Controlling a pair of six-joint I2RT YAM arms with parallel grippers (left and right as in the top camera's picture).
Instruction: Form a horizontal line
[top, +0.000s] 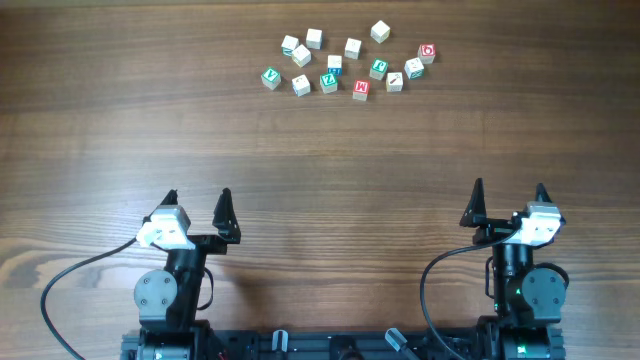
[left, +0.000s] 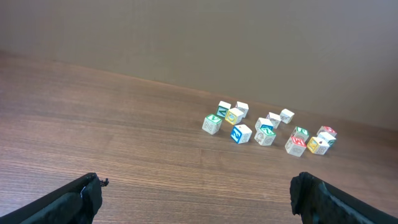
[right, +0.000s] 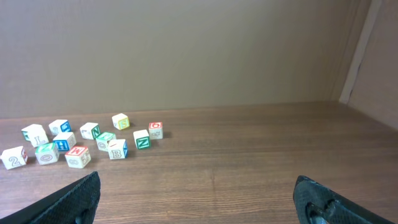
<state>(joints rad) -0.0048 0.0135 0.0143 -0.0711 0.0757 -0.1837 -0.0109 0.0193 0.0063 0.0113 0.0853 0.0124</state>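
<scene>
Several small pale letter cubes lie in a loose cluster at the far middle of the table. The red "M" cube (top: 361, 89) sits at the cluster's near edge and also shows in the right wrist view (right: 78, 155) and the left wrist view (left: 296, 144). The brown-marked cube (top: 395, 81) lies just right of it. The blue-marked cube (top: 335, 66) sits behind and to the left, and shows in the right wrist view (right: 63, 140). My left gripper (top: 198, 200) and right gripper (top: 509, 192) are open, empty, and far from the cubes at the near side.
A cube with a red round letter (top: 427, 52) lies at the cluster's right end. Green-lettered cubes (top: 271, 77) (top: 378, 68) lie among the others. Bare wooden table (top: 320, 160) stretches between the cluster and both arms. A wall rises behind the table.
</scene>
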